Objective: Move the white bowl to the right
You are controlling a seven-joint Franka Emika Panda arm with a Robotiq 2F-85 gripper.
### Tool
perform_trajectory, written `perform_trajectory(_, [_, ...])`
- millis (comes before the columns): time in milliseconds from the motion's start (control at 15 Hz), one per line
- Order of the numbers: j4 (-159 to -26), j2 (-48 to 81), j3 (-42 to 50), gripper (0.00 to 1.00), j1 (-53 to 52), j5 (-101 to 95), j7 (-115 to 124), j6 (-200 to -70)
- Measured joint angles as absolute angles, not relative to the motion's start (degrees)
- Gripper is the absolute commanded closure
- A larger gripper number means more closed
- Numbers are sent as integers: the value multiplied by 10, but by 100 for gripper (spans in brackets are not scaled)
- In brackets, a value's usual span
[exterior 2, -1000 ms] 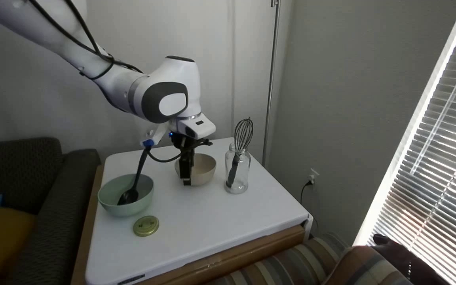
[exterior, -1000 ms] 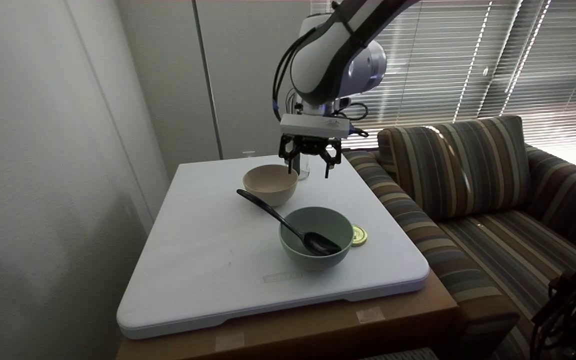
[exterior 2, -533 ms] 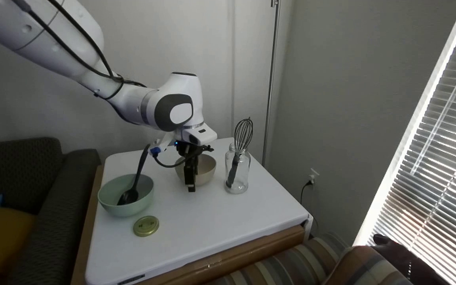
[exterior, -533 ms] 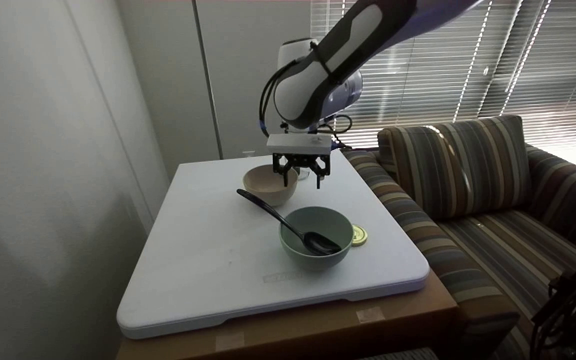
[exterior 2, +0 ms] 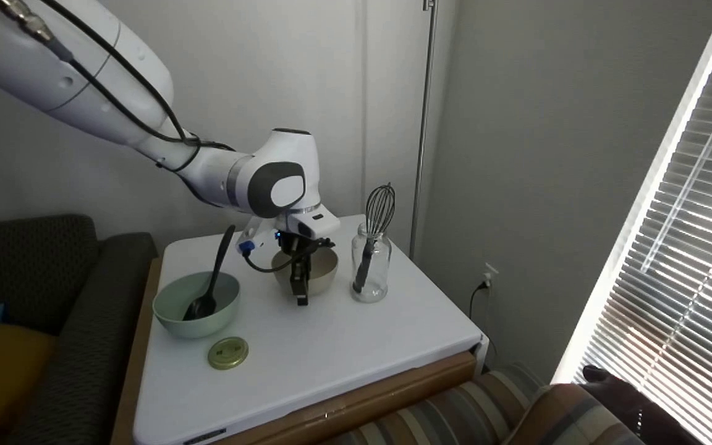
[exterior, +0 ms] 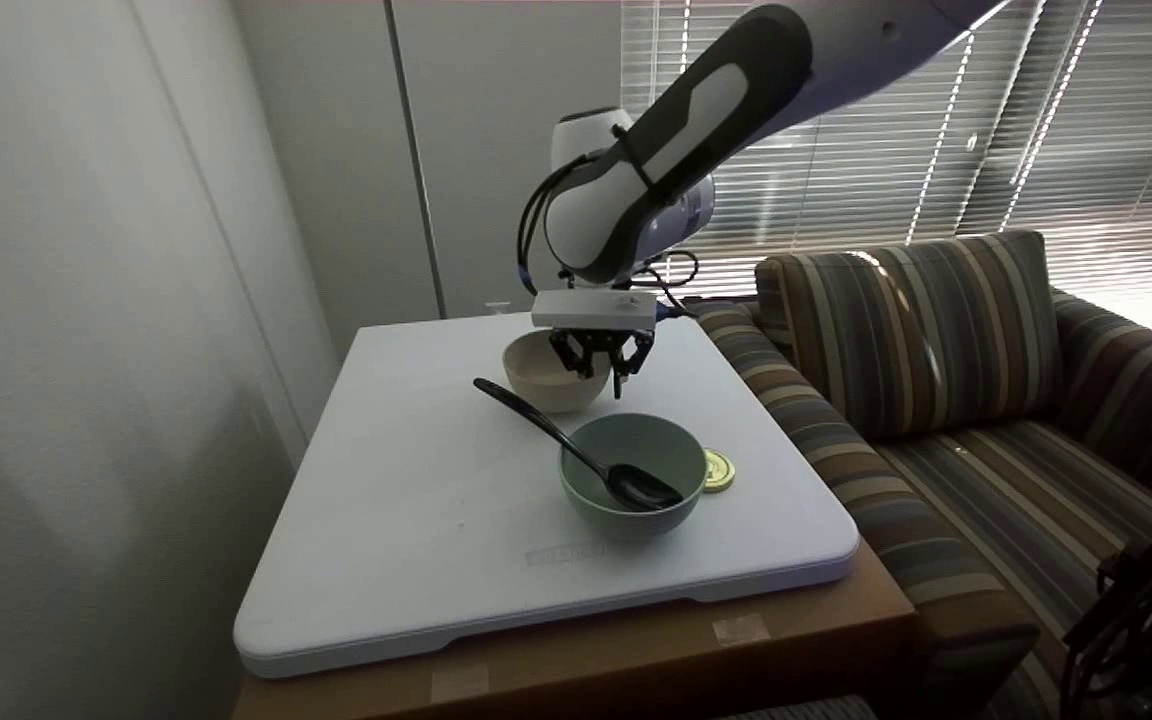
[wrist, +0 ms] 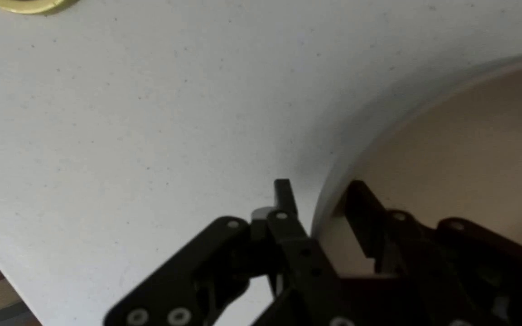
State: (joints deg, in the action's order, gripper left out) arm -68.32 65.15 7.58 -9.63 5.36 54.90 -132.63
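In an exterior view, the white bowl (exterior: 542, 385) sits on the far part of the white table (exterior: 386, 520), a little further right than it was half a second ago. The claw (wrist: 319, 184) has come lower since then and its jaws have drawn nearer each other, yet they stand apart. In the wrist view the bowl lies to the right, with its rim running between the jaws: the inner finger (wrist: 364, 213) is inside the bowl, and the outer finger (wrist: 285, 199) is outside it, a strip of table showing between its tip and the bowl's wall. Whether the inner finger touches the wall is too dark to make out. Seen in an exterior view, the claw is at the bowl's right side.

Nearer and to the right there stands the larger green bowl (exterior: 656, 445), a black spoon (exterior: 636, 487) leaning in it with the handle over the far left rim. A gold lid (exterior: 721, 470) lies just right of the green bowl. In an exterior view, a glass jar (exterior 2: 381, 278) holding a whisk (exterior 2: 365, 262) stands right of the white bowl, apart from it. Spoon, lid and jar have kept their places. A striped armchair (exterior: 906, 350) flanks the table's right side.
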Motion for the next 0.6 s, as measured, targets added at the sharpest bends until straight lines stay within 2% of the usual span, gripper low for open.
perform_trajectory(200, [-671,645,76,100,-98,43,543,-1317])
perform_trajectory(600, [-671,624,76,98,-103,6,517,-1292])
